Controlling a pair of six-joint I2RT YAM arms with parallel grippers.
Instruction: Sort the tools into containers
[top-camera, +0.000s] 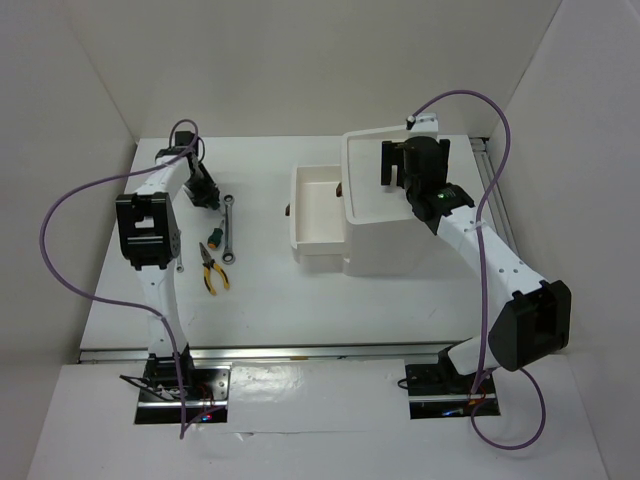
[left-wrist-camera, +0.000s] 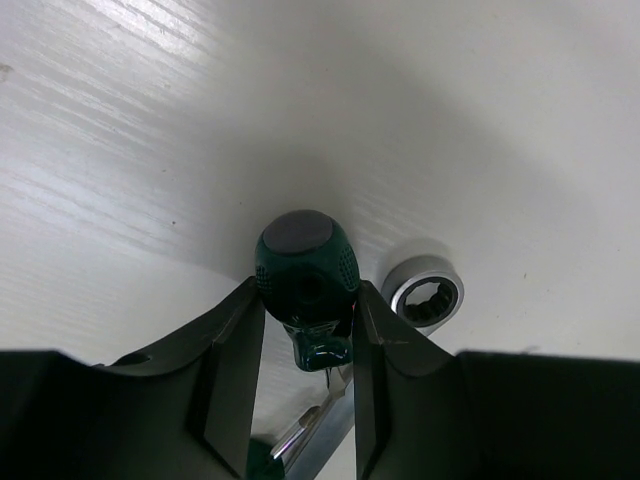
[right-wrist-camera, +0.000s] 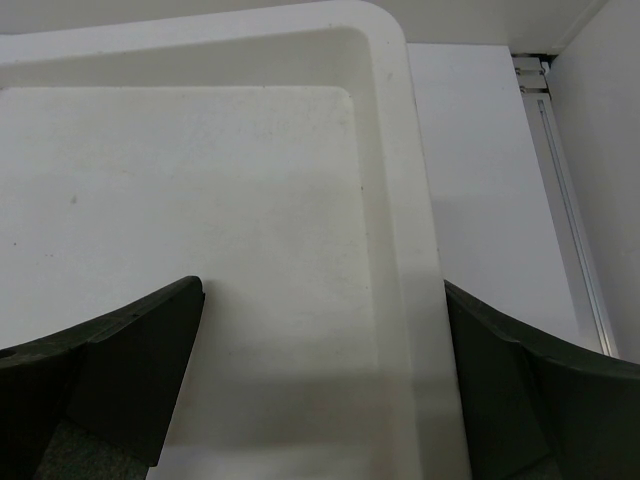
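Observation:
In the left wrist view my left gripper (left-wrist-camera: 305, 320) has both fingers pressed against the handle of a green-handled screwdriver (left-wrist-camera: 305, 265), low over the table. The ring end of a silver wrench (left-wrist-camera: 427, 291) lies just to its right. From above, the left gripper (top-camera: 206, 195) is at the far left beside that wrench (top-camera: 228, 228). The yellow-and-orange pliers (top-camera: 213, 272) lie nearer. The white box unit (top-camera: 395, 235) has one drawer (top-camera: 318, 215) pulled out to the left. My right gripper (top-camera: 408, 168) is open and empty over the top tray (right-wrist-camera: 395, 200); its fingers (right-wrist-camera: 140, 370) are spread wide.
A small green-handled piece (top-camera: 214, 239) sits by the wrench's shaft. A metal rail (right-wrist-camera: 570, 230) runs along the table's right edge beside the box. White walls enclose the table on three sides. The open drawer looks empty from above.

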